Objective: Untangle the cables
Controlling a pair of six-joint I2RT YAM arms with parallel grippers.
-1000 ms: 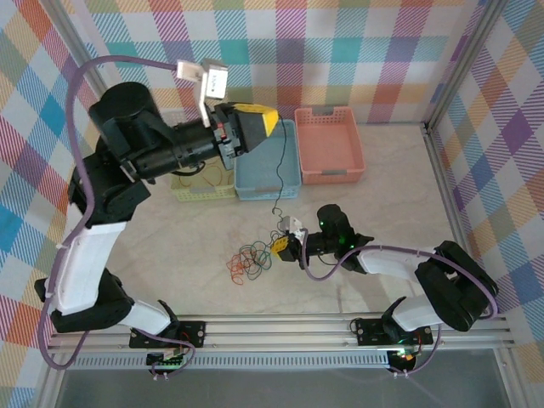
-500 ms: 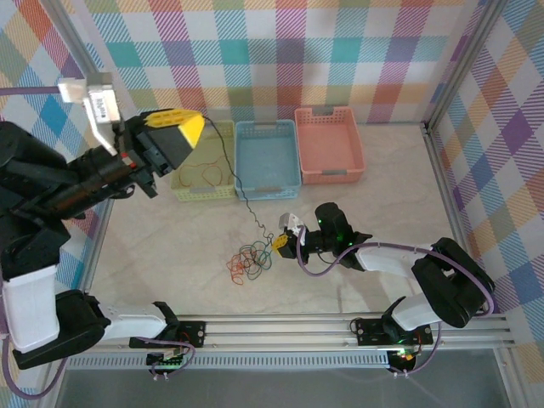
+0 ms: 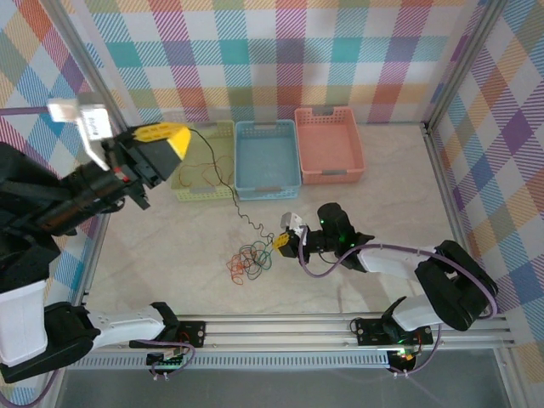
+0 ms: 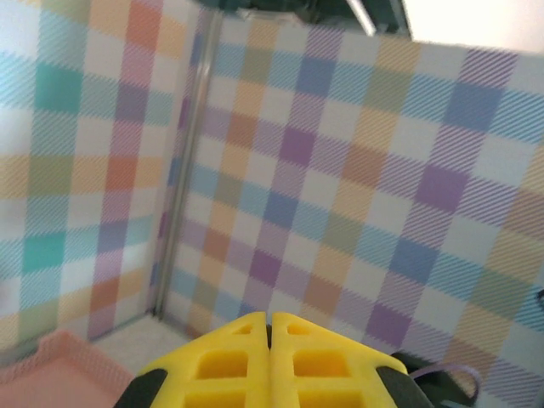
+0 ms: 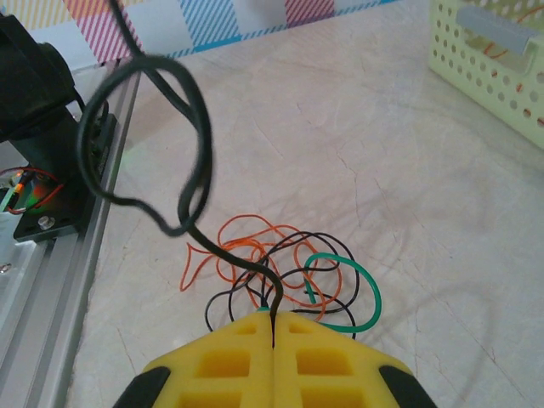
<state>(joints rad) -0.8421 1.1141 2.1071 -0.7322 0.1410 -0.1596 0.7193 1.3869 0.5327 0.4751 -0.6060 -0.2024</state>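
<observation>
On my overhead view, the left gripper (image 3: 180, 140), yellow-fingered on its black arm, sits raised at the upper left of the frame. Its wrist camera shows the two yellow fingers (image 4: 229, 365) pressed flat together with no gap. From overhead, a thin black cable (image 3: 236, 202) ends at that tip, so I read it as pinched there, though the wrist picture does not show the wire itself.

From that tip the black cable arcs over the pale yellow-green perforated plastic basket (image 3: 204, 194), which has some wire lying inside it. The cable then drops in kinks toward the lower centre of the beige marbled tabletop (image 3: 170, 246).

Just left of centre and low in the frame lies the loose tangle of thin orange-red, black and green cables (image 3: 249, 259), resting on the table.

Just to the right of the tangle, the right gripper (image 3: 280, 243) is down near the surface. In its wrist view the yellow fingers (image 5: 323, 365) are closed tight, and the black cable (image 5: 205, 149) comes straight out of the seam between them and loops upward. The tangle (image 5: 293, 280) lies just beyond the fingertips.

Further right along the back wall stand the light blue perforated plastic basket (image 3: 268, 189) and the salmon-pink perforated plastic basket (image 3: 331, 176).
</observation>
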